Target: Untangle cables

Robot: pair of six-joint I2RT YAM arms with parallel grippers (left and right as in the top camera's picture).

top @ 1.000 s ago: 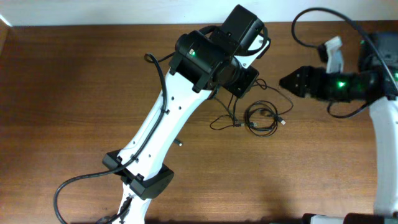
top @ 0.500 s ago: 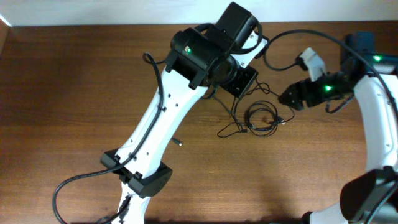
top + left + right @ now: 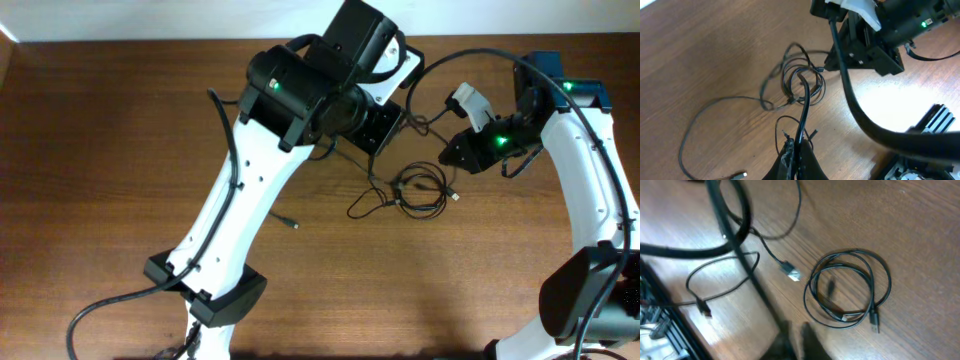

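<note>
overhead: the cables (image 3: 420, 190) lie in a loose bunch on the desk (image 3: 120, 150) between the two arms: a small coil with thin strands trailing left and up under the left arm's wrist. the right hand (image 3: 452, 156) sits just beside the coil's upper right edge. the left hand is hidden under its own wrist in this view.

left wrist: the left hand (image 3: 796, 159) is pinched shut on one black strand, which rises from its fingers to the coiled cable (image 3: 802, 82). another cord trails off to the left and ends in a silvery plug (image 3: 741, 174) lying on the desk.

right wrist: the right hand is closed, blurred at the bottom edge. a dark streak runs toward it, but whether a cord is clamped there cannot be told. the coil lies flat on the desk, apart from the fingers.

to do this well, the two hands should probably hold different cords and draw apart slowly, low over the desk, so that the loops slide open rather than cinch into a knot.

no brand, label or writing can be read in any view.
</note>
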